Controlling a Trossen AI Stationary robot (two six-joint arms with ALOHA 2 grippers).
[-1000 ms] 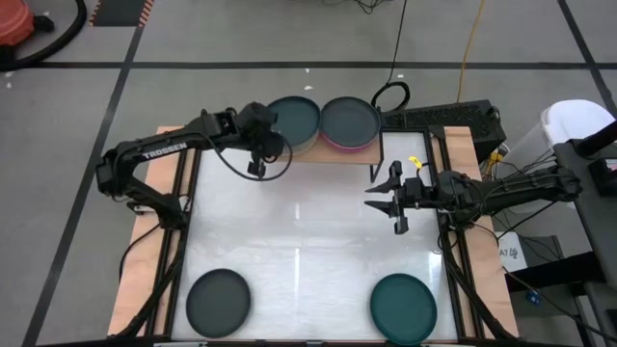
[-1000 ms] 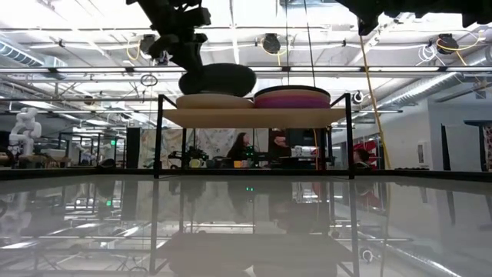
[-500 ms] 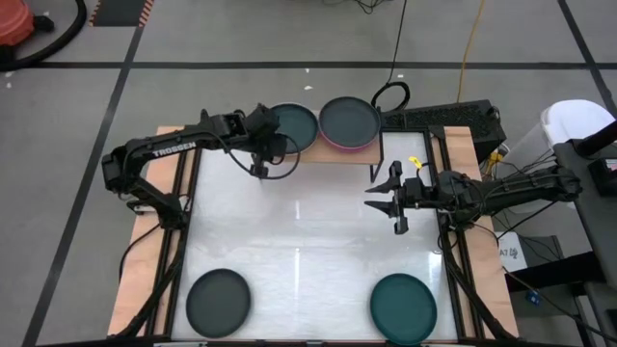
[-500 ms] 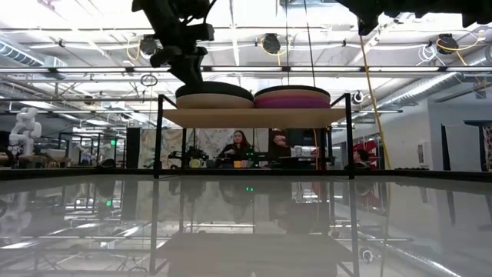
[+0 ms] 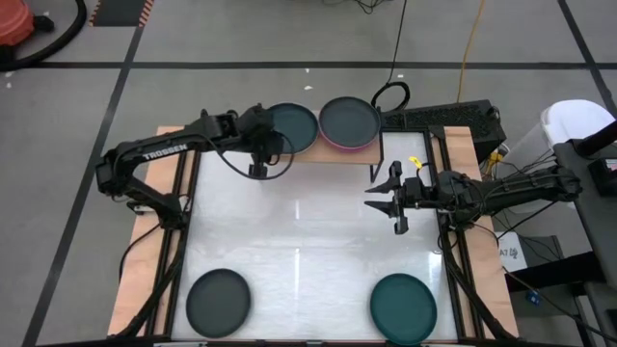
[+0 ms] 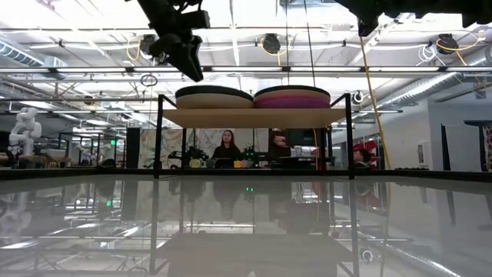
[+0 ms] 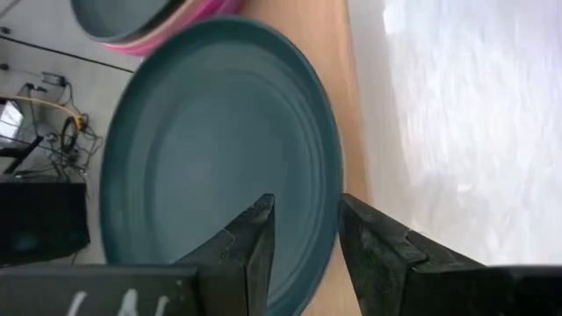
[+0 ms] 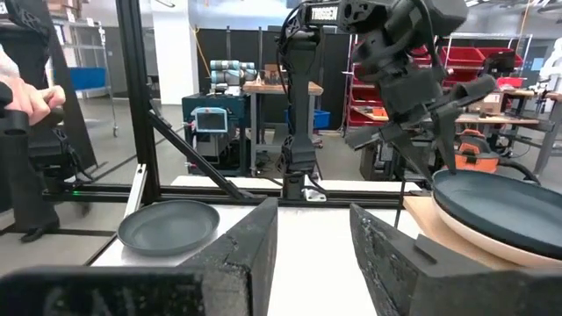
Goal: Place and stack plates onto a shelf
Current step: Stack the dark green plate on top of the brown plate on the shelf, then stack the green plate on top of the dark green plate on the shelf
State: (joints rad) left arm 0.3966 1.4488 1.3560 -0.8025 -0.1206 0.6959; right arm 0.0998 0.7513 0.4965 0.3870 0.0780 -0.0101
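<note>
On the shelf (image 6: 254,117) at the table's far edge stand two stacks of plates. A dark teal plate (image 5: 292,125) lies flat on top of the left stack, over a beige one (image 6: 214,101). The right stack (image 6: 292,98) has a grey-purple plate (image 5: 349,120) over magenta ones. My left gripper (image 6: 192,69) hangs open just above the teal plate's near-left rim (image 7: 327,175) and touches nothing. My right gripper (image 5: 386,198) waits open at the table's right side.
A dark grey plate (image 5: 218,299) lies near the table's near-left corner and a teal plate (image 5: 403,304) near the near-right corner. The white tabletop (image 5: 308,231) between them is bare. People are in the room behind the shelf (image 6: 228,146).
My left gripper has lowered the tilted teal plate flat onto the left stack, opened and let go of it. It has then risen a little, clear of the plate's rim. The plate stays level on the beige one.
</note>
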